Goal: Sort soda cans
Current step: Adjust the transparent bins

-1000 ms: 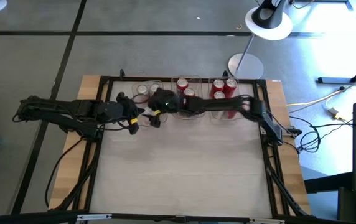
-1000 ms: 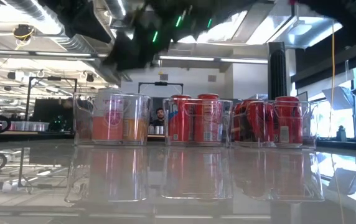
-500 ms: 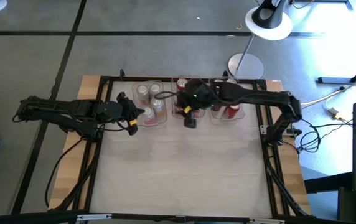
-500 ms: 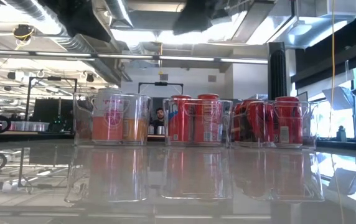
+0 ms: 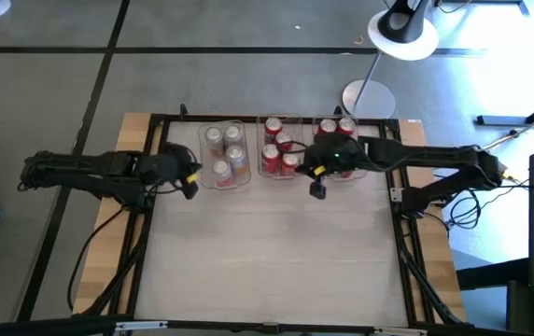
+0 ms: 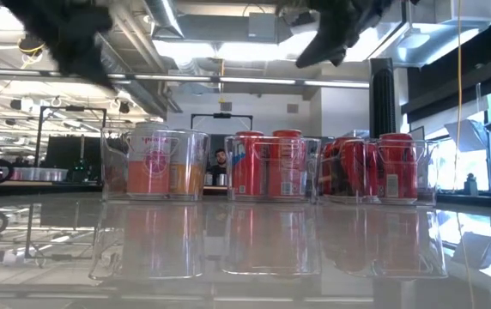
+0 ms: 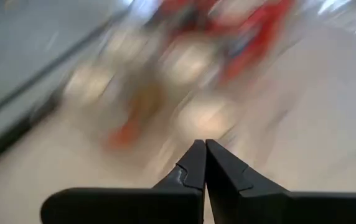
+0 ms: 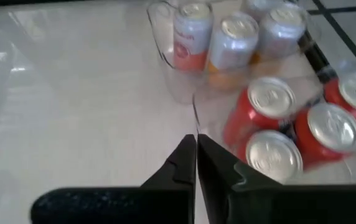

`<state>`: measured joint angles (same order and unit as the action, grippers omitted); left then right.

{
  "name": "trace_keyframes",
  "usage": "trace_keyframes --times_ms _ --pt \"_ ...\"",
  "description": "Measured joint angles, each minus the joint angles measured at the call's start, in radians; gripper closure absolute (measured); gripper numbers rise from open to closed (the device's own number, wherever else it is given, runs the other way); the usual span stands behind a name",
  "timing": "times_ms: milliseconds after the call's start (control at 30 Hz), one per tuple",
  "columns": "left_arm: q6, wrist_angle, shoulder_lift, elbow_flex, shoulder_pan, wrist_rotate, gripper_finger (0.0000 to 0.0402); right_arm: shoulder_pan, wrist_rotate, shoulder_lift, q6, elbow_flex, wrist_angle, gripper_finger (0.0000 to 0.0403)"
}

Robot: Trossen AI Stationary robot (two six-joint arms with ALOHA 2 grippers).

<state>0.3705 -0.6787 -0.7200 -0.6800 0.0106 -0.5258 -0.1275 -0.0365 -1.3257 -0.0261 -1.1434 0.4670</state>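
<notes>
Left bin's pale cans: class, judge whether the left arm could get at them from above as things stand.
Probably yes. The left end effector, shut and empty, sits just beside the left bin, whose top is open. The pale cans stand upright with tops exposed, and the right end effector is away near the other bins.

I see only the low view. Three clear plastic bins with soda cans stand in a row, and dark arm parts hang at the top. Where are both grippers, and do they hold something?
Observer: The right gripper is over the bare table, just in front of the right clear plastic bin. It is shut and empty.
Operator: And the left one?
Observer: The left gripper is beside the left clear bin, shut, holding nothing.
Operator: Are cans outside the bins?
Observer: No, none on the white table; all the soda cans sit inside bins.
</notes>
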Motion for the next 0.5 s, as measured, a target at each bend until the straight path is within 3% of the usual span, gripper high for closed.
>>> trace_keyframes --times_ms 200,500 --pt "0.221 -0.292 -0.034 -0.002 -0.139 0.038 0.0402 -0.013 0.002 0.058 0.002 0.087 -0.052 0.0384" --pt "0.044 -0.231 -0.203 0.019 -0.357 0.113 0.0401 -0.011 0.000 0.043 -0.061 0.095 -0.057 0.0384"
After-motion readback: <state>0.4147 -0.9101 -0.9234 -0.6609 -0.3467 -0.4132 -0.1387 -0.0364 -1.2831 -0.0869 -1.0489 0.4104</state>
